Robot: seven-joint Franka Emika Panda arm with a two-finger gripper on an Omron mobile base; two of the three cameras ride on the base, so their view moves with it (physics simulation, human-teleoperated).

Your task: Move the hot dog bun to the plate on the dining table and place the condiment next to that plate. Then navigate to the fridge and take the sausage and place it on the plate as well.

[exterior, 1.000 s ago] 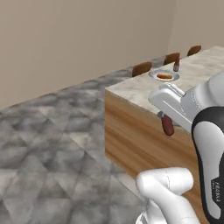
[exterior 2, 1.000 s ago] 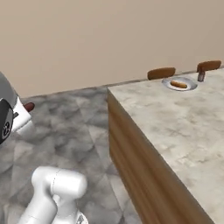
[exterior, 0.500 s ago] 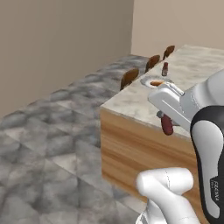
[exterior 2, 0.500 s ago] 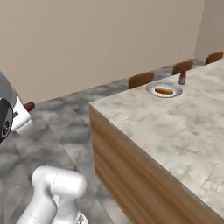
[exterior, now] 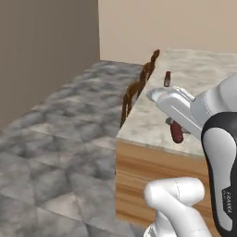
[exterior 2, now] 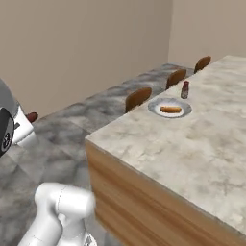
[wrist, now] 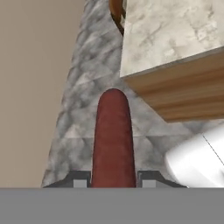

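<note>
Tool (wrist: pixel 113 180) is clamped on the sausage (wrist: pixel 113 140), one finger tip at each side of its near end; the sausage juts straight out ahead of the tool, over open floor. Judgement: it is held high and level like this for carrying to the plate, since the bun and condiment are already in place.

Ahead and to the right of the tool sits the corner of the tabletop (wrist: pixel 166 35), marble top over a wood side panel. The tool is still off the tabletop's edge, not above it.

Farther along the tabletop, well apart from the tool: plate (exterior 2: pixel 156 108) with the hot dog bun (exterior 2: pixel 170 109) lying on it, and the condiment bottle (exterior 2: pixel 185 89) upright just beyond the plate, near but not touching. Three chairs (exterior 2: pixel 138 97) stand along the far edge.

Hard to read: in the left base view the arm covers part of the plate; its left rim, the condiment bottle and the sausage below the wrist are visible. In the right base view the sausage is a small dark-red end at the left edge; the tool is cut off there. Finger contact area is hidden under the sausage.
</note>
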